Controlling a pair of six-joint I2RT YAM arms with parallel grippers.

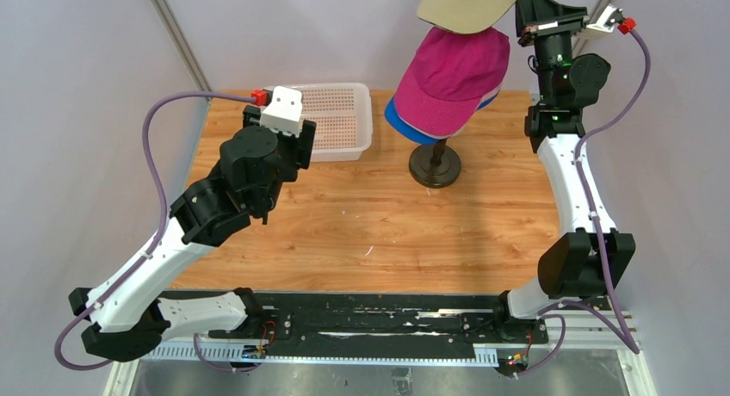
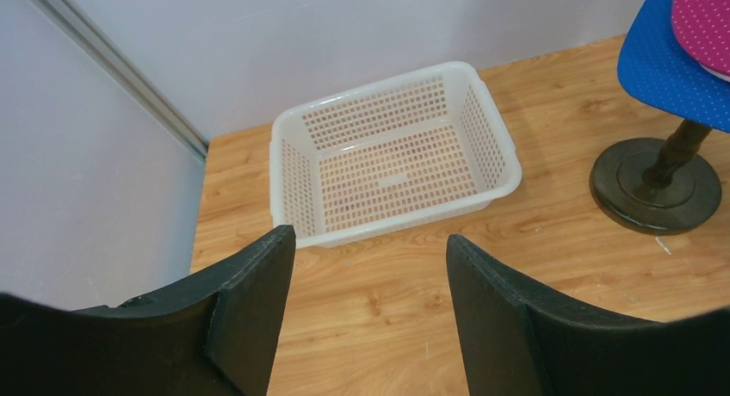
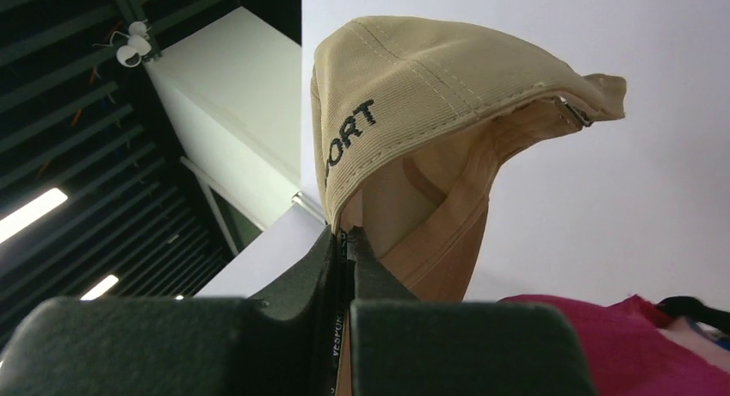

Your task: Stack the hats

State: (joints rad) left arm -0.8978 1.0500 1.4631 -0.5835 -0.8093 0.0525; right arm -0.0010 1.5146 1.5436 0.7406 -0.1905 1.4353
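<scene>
A magenta cap [image 1: 452, 77] tops a stack on the stand at the back, with a royal blue cap [image 1: 405, 125] showing under it. The black and pink caps are mostly hidden. My right gripper [image 1: 522, 17] is shut on the rim of the khaki cap [image 1: 465, 4] and holds it high above the stack. In the right wrist view the khaki cap [image 3: 413, 95] hangs from my closed gripper [image 3: 346, 237], with the magenta cap [image 3: 620, 344] below. My left gripper [image 2: 370, 250] is open and empty, over the table near the basket. The blue cap [image 2: 667, 77] and magenta cap [image 2: 702, 21] show at the left wrist view's right edge.
A white perforated basket [image 1: 366, 125] sits empty at the back left; it also shows in the left wrist view [image 2: 284, 181]. The stand's dark round base [image 1: 435, 165] rests on the wooden table [image 1: 387, 232]; it shows too in the left wrist view [image 2: 654, 185].
</scene>
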